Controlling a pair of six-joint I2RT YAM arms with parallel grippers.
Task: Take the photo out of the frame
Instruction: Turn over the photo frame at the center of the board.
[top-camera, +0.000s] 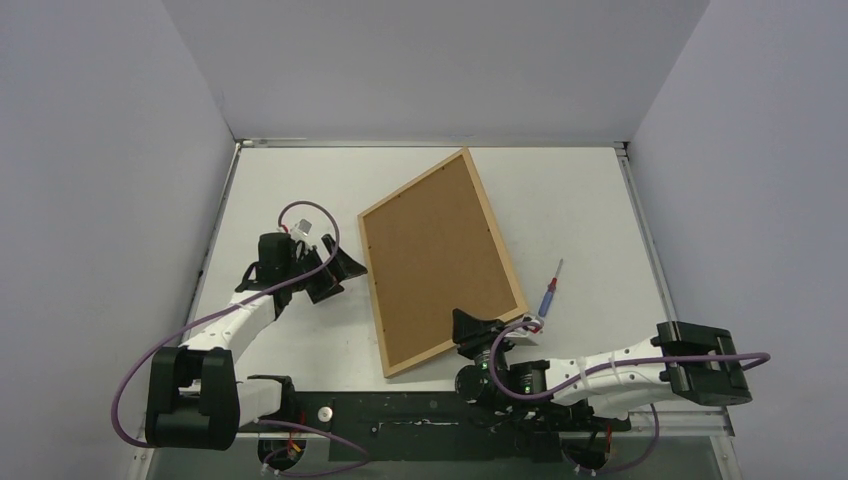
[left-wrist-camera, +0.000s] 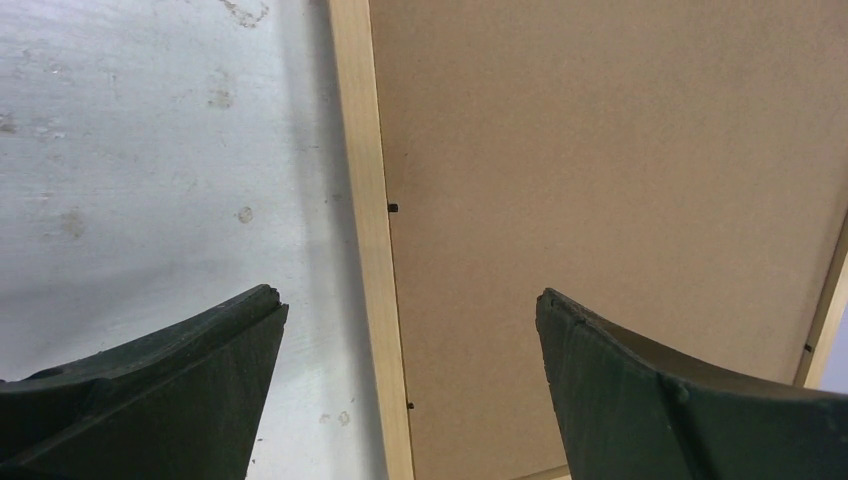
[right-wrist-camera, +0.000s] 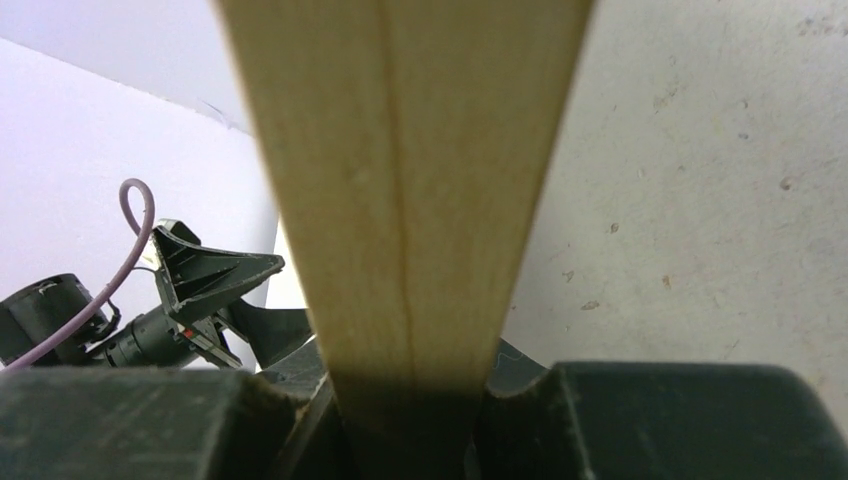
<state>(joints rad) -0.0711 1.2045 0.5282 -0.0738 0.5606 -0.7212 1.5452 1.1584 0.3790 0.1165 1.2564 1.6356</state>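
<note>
The frame (top-camera: 491, 215), thin light wooden moulding, is held back side up, its near edge raised, over the table's middle, turned at an angle. Its brown backing panel (top-camera: 435, 260) fills it, and the photo is hidden beneath. My right gripper (top-camera: 479, 334) is shut on the frame's near edge; in the right wrist view the moulding (right-wrist-camera: 400, 150) runs down between the closed jaws of that gripper (right-wrist-camera: 410, 400). My left gripper (top-camera: 343, 272) is open and empty at the frame's left edge. In the left wrist view it (left-wrist-camera: 405, 300) straddles the moulding (left-wrist-camera: 365, 150) and the backing (left-wrist-camera: 620, 150).
A screwdriver (top-camera: 550, 290) with a red and blue handle lies on the white table (top-camera: 280, 180) right of the frame. Small black retaining tabs (left-wrist-camera: 392, 208) sit along the inner edge of the moulding. Grey walls close the back and both sides.
</note>
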